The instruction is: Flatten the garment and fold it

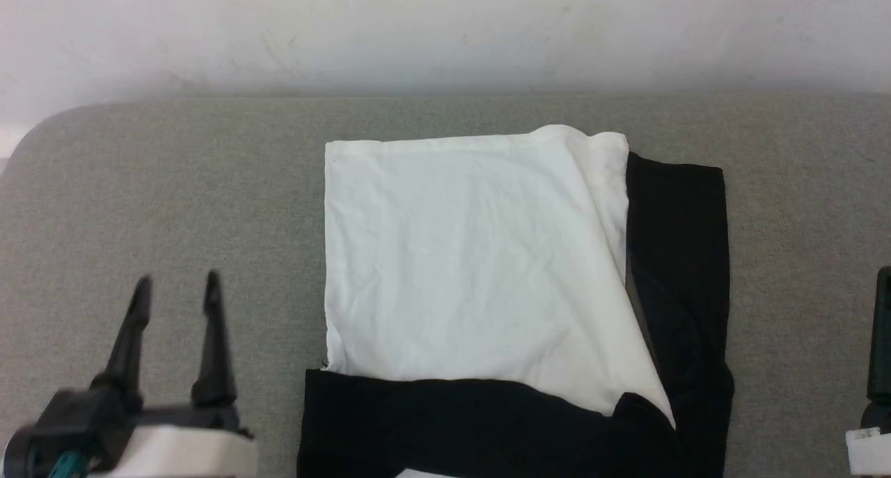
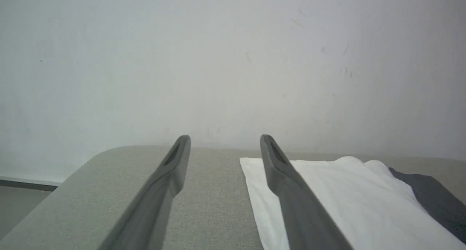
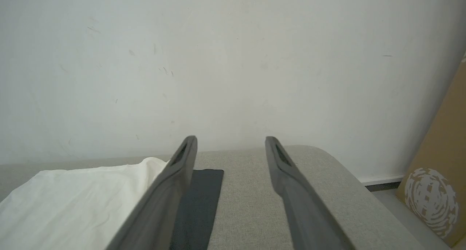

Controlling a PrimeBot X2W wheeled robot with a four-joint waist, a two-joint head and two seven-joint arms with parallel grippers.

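One garment (image 1: 473, 255) lies between two claws: one left claw (image 1: 177, 281) and one right claw (image 3: 231, 139), each with two dark fingers standing apart. The garment shows one white panel and black cloth along two of its sides. One grey counter (image 1: 174, 186) carries it. One brown cardboard sheet (image 3: 444, 151) stands right of the right claw.

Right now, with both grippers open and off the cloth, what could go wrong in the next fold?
1. The garment lies with its white panel slanting over the black side, so another fold may come out crooked.
2. Creases cross that panel; folding now could press them in.
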